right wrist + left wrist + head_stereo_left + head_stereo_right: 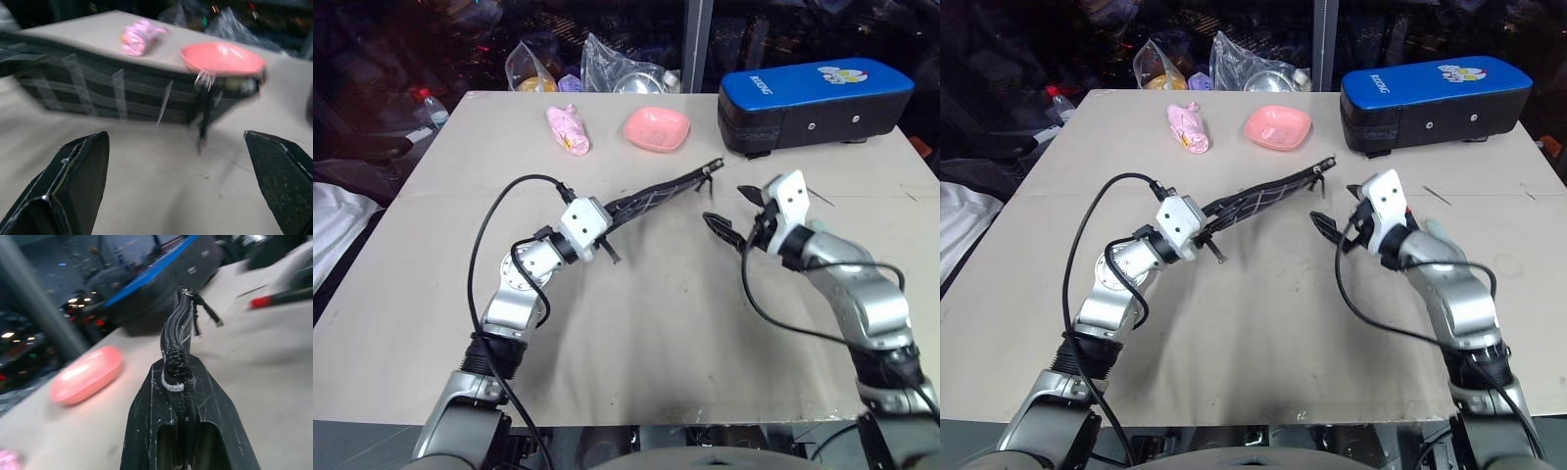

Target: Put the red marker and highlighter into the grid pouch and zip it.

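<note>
**Beige desk against a dark, cluttered backdrop**

Broad, matte beige desk (636, 333) with a faint seam across its width and scattered scuff marks, evenly lit from above. Toward the far edge: big blue padded case with black sides (813, 106), glossy pink shallow dish (657, 128), crumpled pink wrapped bundle (568, 128). Just past the far edge, clear crinkled plastic bags (607, 67) holding metal and yellow items. Beyond, deep shadow dotted with small red and white lights. Grey upright metal post (694, 44) behind the desk. White cloth (337, 220) low at the left.
</note>
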You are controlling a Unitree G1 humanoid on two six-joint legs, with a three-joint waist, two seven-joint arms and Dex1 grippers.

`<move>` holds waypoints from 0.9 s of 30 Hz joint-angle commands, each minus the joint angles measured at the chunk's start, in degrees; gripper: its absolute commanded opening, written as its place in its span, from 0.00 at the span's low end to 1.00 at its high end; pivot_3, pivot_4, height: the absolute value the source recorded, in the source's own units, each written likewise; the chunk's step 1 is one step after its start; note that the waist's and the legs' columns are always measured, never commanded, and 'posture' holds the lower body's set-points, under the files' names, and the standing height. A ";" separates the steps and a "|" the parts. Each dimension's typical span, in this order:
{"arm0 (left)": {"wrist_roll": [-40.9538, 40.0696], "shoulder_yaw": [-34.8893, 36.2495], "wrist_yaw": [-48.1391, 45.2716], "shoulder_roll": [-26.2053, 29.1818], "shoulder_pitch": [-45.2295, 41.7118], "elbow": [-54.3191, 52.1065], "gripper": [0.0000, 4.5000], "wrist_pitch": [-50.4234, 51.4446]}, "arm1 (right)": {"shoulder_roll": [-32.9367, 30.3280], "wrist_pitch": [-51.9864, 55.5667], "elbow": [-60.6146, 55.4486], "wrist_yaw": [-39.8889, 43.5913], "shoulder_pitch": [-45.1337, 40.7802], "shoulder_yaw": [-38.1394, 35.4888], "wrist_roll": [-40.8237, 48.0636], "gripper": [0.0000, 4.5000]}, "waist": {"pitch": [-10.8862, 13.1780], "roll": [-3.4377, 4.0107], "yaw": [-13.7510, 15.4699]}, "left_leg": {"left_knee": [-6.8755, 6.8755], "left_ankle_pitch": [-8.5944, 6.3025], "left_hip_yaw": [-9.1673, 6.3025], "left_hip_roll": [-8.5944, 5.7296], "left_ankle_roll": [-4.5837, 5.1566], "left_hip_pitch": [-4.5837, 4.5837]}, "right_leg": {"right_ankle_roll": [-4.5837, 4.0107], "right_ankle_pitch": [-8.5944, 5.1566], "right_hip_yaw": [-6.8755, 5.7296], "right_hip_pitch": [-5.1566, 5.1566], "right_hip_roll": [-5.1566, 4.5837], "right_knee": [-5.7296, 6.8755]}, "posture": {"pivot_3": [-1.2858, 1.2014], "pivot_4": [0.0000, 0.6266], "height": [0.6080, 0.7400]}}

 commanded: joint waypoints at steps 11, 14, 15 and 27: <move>1.62 0.11 -1.26 -3.40 1.72 -1.58 0.01 -0.90 | 6.17 12.99 5.76 -4.89 -9.84 -6.73 5.66 1.00 | 0.01 0.02 -0.08 | -0.01 -0.01 0.03 -0.01 0.01 -0.04 | 0.01 0.00 0.14 -0.02 -0.04 0.00 | 0.52 0.24 0.99; 1.71 0.27 -1.64 -3.79 1.91 -1.55 0.01 -0.93 | 5.86 12.77 7.45 -4.31 -10.43 -5.87 5.05 1.00 | 0.02 0.03 -0.11 | -0.01 -0.01 0.03 -0.01 0.01 -0.04 | 0.01 0.00 0.14 -0.03 -0.07 0.00 | 0.52 0.24 0.99; 1.76 0.29 -1.71 -3.88 1.87 -1.47 0.00 -0.95 | 5.72 12.34 8.08 -4.05 -10.57 -5.62 4.75 0.94 | 0.02 0.03 -0.11 | -0.01 -0.01 0.03 0.00 0.02 -0.04 | 0.01 0.00 0.14 -0.03 -0.08 0.00 | 0.52 0.24 0.99; 2.17 0.92 -2.29 -3.80 2.44 -1.86 0.00 -0.87 | 4.85 7.17 12.68 -1.34 -11.87 -3.28 1.72 0.48 | 0.03 0.05 -0.16 | -0.05 -0.01 0.04 0.00 0.02 -0.04 | 0.01 0.00 0.16 -0.05 -0.10 -0.01 | 0.52 0.24 0.99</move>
